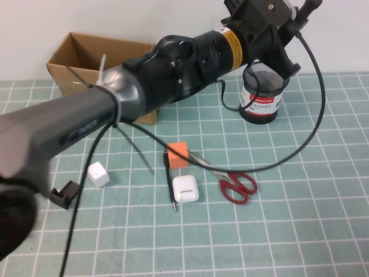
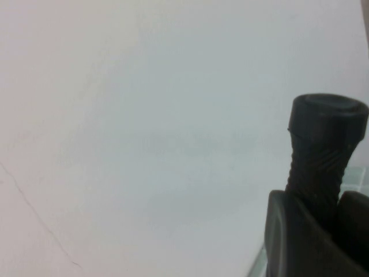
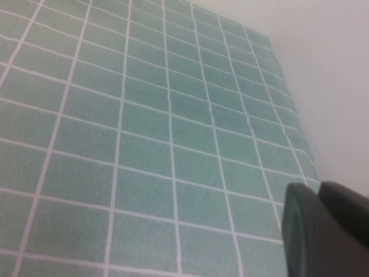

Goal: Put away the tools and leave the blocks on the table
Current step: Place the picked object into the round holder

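Observation:
My left gripper (image 1: 294,23) hangs at the back right, above the black mesh cup (image 1: 262,95). It is shut on the thick black-handled screwdriver (image 2: 326,133), whose ribbed handle sticks out between the fingers (image 2: 288,231). On the mat lie the red-handled scissors (image 1: 233,183) and the thin black pen-like screwdriver (image 1: 170,184). An orange block (image 1: 177,154) sits between them, and a white block (image 1: 98,174) lies further left. My right gripper (image 3: 314,193) is outside the high view; its fingers are together with nothing between them, over bare teal table (image 3: 144,156).
A white earbud case (image 1: 185,188) lies beside the thin screwdriver. A small black bracket (image 1: 63,194) sits at the left. An open cardboard box (image 1: 75,57) stands at the back left. My left arm and its cable span the middle of the high view.

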Robot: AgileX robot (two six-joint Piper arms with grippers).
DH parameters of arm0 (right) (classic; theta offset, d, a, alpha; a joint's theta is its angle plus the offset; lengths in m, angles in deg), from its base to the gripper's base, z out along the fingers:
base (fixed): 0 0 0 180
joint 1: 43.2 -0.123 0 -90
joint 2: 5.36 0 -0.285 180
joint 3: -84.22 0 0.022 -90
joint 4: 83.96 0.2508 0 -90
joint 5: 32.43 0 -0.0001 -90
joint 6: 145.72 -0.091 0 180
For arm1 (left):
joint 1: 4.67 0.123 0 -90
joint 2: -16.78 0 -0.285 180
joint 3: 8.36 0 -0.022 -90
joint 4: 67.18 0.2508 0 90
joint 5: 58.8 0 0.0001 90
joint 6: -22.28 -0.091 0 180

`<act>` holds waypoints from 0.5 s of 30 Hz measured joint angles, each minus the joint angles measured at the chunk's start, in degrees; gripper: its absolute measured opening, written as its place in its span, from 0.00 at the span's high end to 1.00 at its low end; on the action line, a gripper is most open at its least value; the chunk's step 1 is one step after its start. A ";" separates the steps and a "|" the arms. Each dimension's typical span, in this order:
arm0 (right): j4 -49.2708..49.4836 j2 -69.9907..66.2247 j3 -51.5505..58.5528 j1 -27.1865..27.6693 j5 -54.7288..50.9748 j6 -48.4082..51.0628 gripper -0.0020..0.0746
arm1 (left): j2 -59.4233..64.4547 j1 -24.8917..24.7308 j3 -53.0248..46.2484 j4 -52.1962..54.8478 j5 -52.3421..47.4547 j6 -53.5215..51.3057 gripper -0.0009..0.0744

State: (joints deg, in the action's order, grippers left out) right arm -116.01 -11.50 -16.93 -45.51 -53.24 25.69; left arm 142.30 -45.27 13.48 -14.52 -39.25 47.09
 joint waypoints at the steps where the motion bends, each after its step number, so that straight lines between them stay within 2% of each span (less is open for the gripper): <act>1: 0.00 0.00 0.00 0.00 0.00 0.00 0.98 | 1.32 0.38 1.61 0.11 0.64 0.52 0.83; 8: 0.00 0.00 0.00 0.00 0.00 0.00 0.98 | 9.35 2.44 10.60 0.31 1.16 7.11 0.83; 15: 0.00 0.00 0.00 0.00 0.00 0.00 0.98 | 13.44 2.57 11.29 0.59 1.05 6.23 0.83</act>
State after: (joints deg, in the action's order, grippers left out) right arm -116.01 -11.50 -16.93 -45.51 -53.24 25.69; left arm 155.74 -42.70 24.77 -13.92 -38.20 53.32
